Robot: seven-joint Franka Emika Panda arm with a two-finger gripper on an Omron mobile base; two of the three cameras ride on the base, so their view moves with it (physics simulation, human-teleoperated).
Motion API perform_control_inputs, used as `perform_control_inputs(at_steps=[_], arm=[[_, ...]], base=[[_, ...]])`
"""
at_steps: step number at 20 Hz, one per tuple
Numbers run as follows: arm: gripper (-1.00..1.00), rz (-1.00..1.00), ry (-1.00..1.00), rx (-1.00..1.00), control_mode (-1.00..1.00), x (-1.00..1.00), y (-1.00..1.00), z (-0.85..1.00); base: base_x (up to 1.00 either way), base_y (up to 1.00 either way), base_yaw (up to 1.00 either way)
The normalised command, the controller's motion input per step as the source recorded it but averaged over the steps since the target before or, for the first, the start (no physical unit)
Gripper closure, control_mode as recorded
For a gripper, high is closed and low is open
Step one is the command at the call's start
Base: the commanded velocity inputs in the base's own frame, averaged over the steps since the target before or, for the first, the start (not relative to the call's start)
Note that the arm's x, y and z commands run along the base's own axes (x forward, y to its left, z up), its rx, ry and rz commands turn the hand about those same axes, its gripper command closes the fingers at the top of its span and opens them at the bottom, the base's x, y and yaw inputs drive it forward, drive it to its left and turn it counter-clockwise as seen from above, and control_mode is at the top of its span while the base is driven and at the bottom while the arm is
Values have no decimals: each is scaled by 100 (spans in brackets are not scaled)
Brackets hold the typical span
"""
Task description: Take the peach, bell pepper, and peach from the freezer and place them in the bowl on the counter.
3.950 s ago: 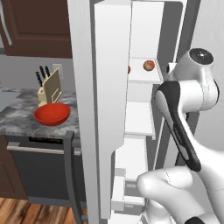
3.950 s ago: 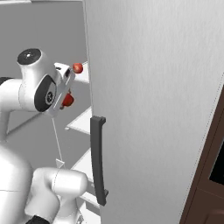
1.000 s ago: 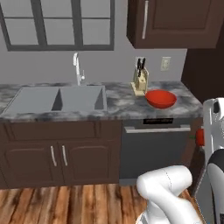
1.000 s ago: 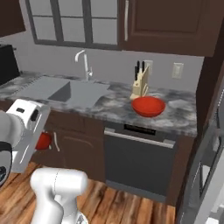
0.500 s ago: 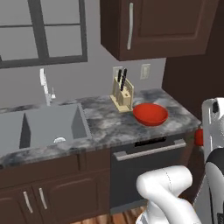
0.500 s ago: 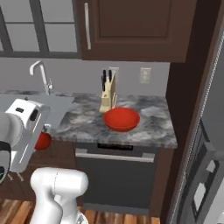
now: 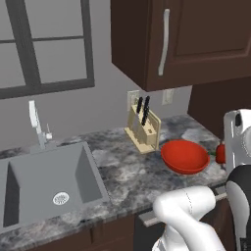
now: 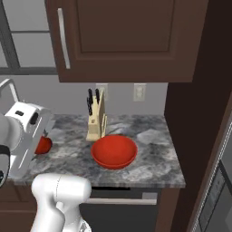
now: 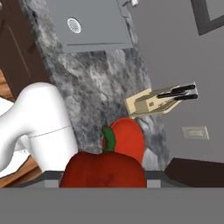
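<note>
The pepper [image 9: 103, 169] sat right at the gripper, filling the bottom of the hand view with its green stem pointing up toward the bowl [image 9: 127, 139]; I judge the jaws closed on it, with the fingertips themselves showing on either side of it. In the left base view, reading across, came the sink [image 7: 44, 184] with its faucet [image 7: 34, 122], then the knife block [image 7: 143, 128] against the wall, then the bowl [image 7: 185, 157] on the counter [image 7: 127, 176], and at the far right a sliver of the pepper [image 7: 220, 153] just beside the white hand.

From the right base view the order flipped: the pepper [image 8: 43, 145] sat low at the left by the hand, the bowl [image 8: 114, 152] lay to its right, near but apart, in front of the block [image 8: 96, 115]. So the coming move turned on carrying the pepper sideways across the counter [image 8: 154, 158] edge until it hung over the bowl. The bowl looked empty, so I judge this was the first item delivered.
</note>
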Motion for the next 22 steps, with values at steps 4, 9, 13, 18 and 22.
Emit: perform_control_inputs(at_steps=[4, 9, 13, 18, 22], arm=[[100, 0, 0, 0, 100, 0, 0, 0], [100, 0, 0, 0, 100, 0, 0, 0], [100, 0, 0, 0, 100, 0, 0, 0], [100, -14, 5, 0, -100, 28, 0, -3], [100, -7, 7, 6, -100, 62, -43, -35]], base=[[95, -18, -7], [34, -19, -29], [29, -1, -44], [15, 0, -13], [0, 0, 0]])
